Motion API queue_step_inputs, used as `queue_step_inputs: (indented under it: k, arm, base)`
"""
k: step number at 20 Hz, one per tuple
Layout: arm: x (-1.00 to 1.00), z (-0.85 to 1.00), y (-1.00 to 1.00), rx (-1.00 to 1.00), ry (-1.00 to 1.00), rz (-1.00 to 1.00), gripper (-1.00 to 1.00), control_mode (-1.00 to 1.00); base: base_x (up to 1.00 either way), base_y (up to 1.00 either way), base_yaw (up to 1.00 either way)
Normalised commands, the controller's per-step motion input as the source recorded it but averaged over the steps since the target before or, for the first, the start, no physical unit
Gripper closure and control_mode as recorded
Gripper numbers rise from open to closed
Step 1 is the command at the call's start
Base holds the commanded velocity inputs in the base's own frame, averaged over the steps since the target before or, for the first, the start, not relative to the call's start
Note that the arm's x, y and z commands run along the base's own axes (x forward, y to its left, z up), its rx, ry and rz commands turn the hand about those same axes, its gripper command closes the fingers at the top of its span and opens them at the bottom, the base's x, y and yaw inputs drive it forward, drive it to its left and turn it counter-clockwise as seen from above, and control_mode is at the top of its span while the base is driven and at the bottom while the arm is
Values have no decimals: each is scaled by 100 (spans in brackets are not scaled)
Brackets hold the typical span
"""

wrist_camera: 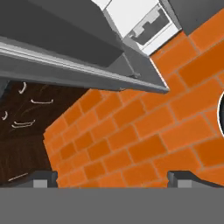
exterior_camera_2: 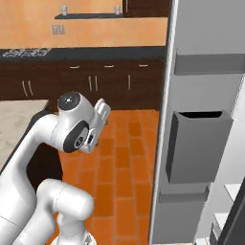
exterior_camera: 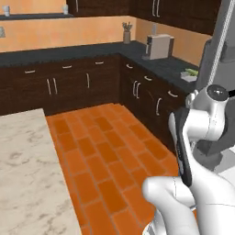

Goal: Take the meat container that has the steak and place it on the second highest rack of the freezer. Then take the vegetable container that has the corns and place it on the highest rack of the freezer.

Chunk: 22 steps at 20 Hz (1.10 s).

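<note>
The claw (wrist_camera: 112,177) hangs wide and empty over the orange brick floor (wrist_camera: 144,140), beside the open door of the freezer (exterior_camera_2: 201,119). A tray with green and yellow pieces, likely the vegetable container (exterior_camera: 189,73), sits on the dark worktop (exterior_camera: 170,66) by the freezer. I judge a fetching step is in hand: next, turn to that worktop and reach for a container.
</note>
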Motion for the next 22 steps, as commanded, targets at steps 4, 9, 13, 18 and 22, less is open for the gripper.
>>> queue_step_inputs:
  k: [4, 9, 13, 18, 22]
  arm:
    - [0, 0, 0, 0, 0, 0, -100, 100]
    - [0, 0, 0, 0, 0, 0, -100, 100]
    - [0, 0, 0, 0, 0, 0, -100, 100]
    - [0, 0, 0, 0, 0, 0, -100, 100]
    - [0, 0, 0, 0, 0, 0, -100, 100]
  base:
    - [77, 15, 55]
    - [100, 0, 9]
    - [100, 0, 0]
    - [100, 0, 0]
    - [100, -7, 0]
